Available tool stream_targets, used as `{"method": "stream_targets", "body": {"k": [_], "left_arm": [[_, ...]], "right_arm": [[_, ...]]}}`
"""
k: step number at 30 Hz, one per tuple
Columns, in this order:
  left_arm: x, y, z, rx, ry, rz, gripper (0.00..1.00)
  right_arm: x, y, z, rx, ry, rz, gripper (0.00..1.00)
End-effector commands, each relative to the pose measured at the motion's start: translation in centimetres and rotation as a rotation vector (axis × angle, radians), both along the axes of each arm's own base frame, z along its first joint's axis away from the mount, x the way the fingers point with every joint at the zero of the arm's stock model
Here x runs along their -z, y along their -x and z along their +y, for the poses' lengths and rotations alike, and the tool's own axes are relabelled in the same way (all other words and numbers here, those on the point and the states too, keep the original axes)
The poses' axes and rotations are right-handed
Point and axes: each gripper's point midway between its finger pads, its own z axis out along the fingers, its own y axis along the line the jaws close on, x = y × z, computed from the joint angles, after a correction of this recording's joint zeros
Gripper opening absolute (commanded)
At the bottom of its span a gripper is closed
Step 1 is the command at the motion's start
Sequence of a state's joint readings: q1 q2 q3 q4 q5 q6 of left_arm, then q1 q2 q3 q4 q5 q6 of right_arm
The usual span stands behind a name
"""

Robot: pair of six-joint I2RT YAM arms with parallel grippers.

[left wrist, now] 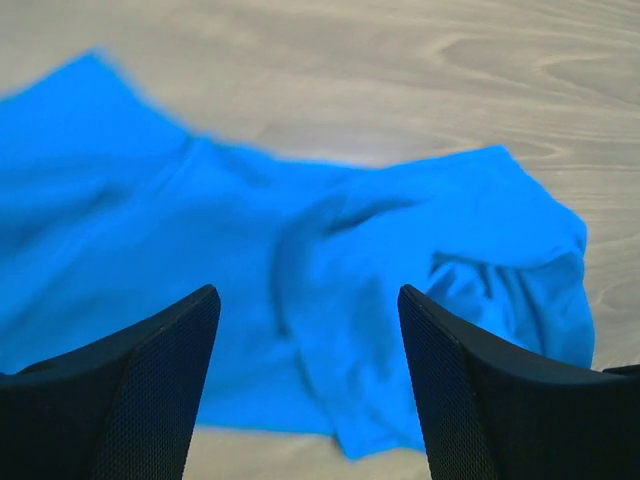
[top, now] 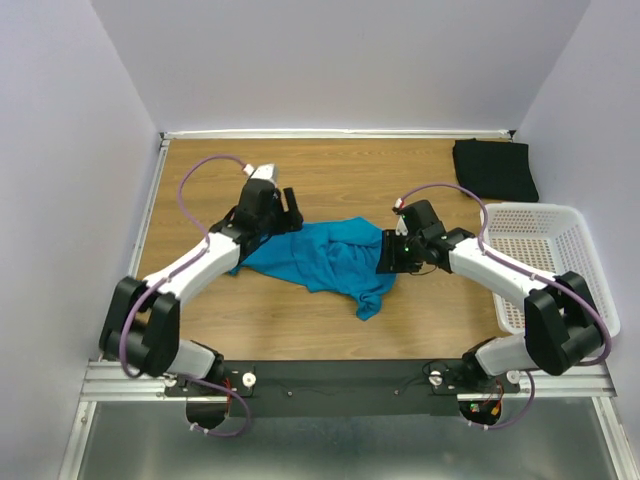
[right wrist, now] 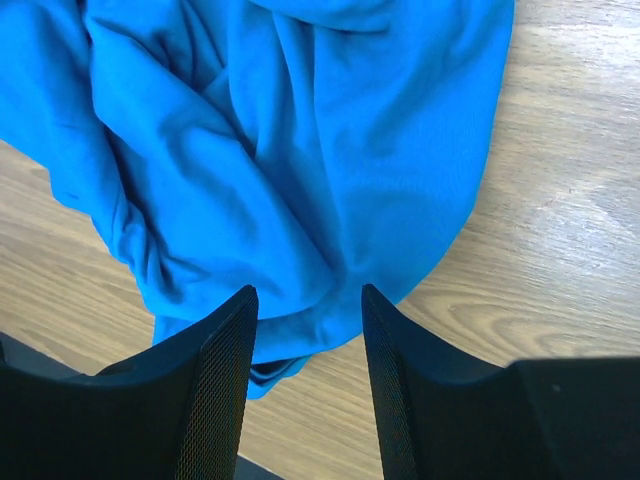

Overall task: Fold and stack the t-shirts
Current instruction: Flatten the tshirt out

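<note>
Top external: teal shirt (top: pixel 330 262) lay crumpled; left gripper (top: pixel 291 212) wide, right gripper (top: pixel 386 254) narrower, both empty; spreading likely needed corner grasps.

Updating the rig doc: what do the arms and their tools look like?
Left arm and right arm: white link shells, bulky black joint housings. A purple cable loops loose along each one. Left tool and right tool are black, each with two tapered fingers whose inner faces carry a fine dotted mesh texture. No markings legible.
</note>
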State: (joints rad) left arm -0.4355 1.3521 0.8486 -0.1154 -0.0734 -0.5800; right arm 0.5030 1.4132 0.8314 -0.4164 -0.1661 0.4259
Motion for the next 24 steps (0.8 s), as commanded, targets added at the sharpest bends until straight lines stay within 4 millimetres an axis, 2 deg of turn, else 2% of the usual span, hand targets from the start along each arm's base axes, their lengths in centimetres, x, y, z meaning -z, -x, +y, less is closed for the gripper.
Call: {"method": "stream_targets", "body": {"k": [1, 3, 6, 10, 18, 24], "left_arm": [[-1.0, -2.9, -3.1, 0.254, -0.080, -0.099, 0.81], [0.8, -3.5, -3.4, 0.275, -0.104, -0.053, 0.81], [3.5, -3.3, -3.8, 0.324, -0.131, 0.021, 0.81], [5.5, -3.0, -4.4, 0.360, -0.119, 0.070, 0.82], [6.9, -2.0, -5.5, 0.412, -0.074, 0.136, 0.83], [5.5, 0.3, -6.9, 0.461, 0.019, 0.164, 0.81]], "right_arm": [[-1.1, -0.4, 0.5, -0.006, -0.036, -0.030, 0.53], [-1.4, -0.3, 0.5, -0.004, -0.044, -0.035, 0.53], [-1.8, 0.0, 0.4, 0.005, -0.056, -0.044, 0.53], [-2.0, 0.3, 0.2, 0.016, -0.062, -0.050, 0.53], [-1.9, 0.7, -0.2, 0.038, -0.063, -0.052, 0.53], [-1.7, 0.7, -0.3, 0.043, -0.055, -0.051, 0.53]]}}
